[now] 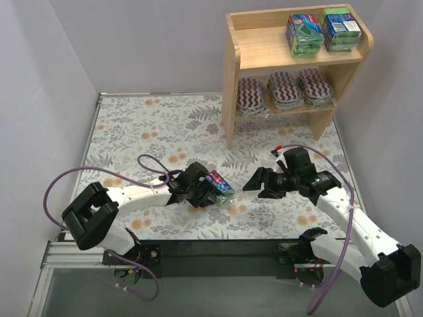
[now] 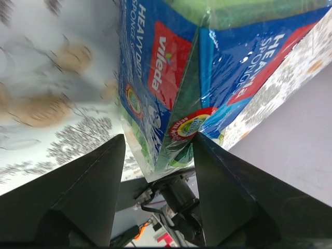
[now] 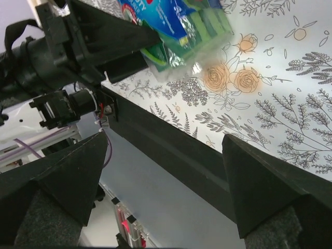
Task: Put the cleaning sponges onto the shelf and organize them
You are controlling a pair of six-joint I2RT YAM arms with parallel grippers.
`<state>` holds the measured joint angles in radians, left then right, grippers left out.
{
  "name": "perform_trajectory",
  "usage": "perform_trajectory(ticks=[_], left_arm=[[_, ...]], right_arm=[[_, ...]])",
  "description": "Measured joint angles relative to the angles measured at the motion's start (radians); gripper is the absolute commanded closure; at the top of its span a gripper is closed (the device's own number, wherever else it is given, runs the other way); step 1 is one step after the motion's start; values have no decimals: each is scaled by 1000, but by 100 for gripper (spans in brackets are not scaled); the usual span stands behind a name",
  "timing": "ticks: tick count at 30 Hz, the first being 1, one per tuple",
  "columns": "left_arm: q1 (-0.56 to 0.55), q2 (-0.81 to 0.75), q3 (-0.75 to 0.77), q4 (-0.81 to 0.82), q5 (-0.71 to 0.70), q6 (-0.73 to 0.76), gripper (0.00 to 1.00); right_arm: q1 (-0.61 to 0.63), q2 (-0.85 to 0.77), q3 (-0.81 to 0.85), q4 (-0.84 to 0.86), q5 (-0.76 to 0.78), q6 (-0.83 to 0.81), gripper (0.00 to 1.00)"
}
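Observation:
The wooden shelf stands at the back right. Two green sponge packs sit on its top tier. Three striped oval pads lean on the lower tier. My left gripper is shut on the third green sponge pack, near the table's front middle. The pack also shows in the right wrist view. My right gripper is open and empty, just right of the pack and facing it.
The floral table cover spans the workspace. A black rail runs along the near edge. Grey walls close in the left, back and right. Purple cables loop off both arms.

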<state>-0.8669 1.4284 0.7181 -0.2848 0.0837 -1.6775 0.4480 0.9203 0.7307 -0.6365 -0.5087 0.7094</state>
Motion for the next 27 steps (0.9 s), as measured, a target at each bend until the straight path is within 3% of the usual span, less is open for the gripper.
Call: perform_trajectory(ticks=[7, 13, 21, 27], left_arm=[[-118, 40, 50, 16, 6, -68, 53], [-145, 24, 57, 23, 18, -77, 53], [-145, -238, 44, -25, -32, -35, 41], [-145, -373, 47, -159, -136, 15, 36]], right_arm=[[22, 37, -55, 69, 35, 34, 18], [28, 41, -89, 105, 43, 57, 19], [91, 119, -88, 182, 73, 93, 21], [151, 186, -69, 222, 121, 153, 31]])
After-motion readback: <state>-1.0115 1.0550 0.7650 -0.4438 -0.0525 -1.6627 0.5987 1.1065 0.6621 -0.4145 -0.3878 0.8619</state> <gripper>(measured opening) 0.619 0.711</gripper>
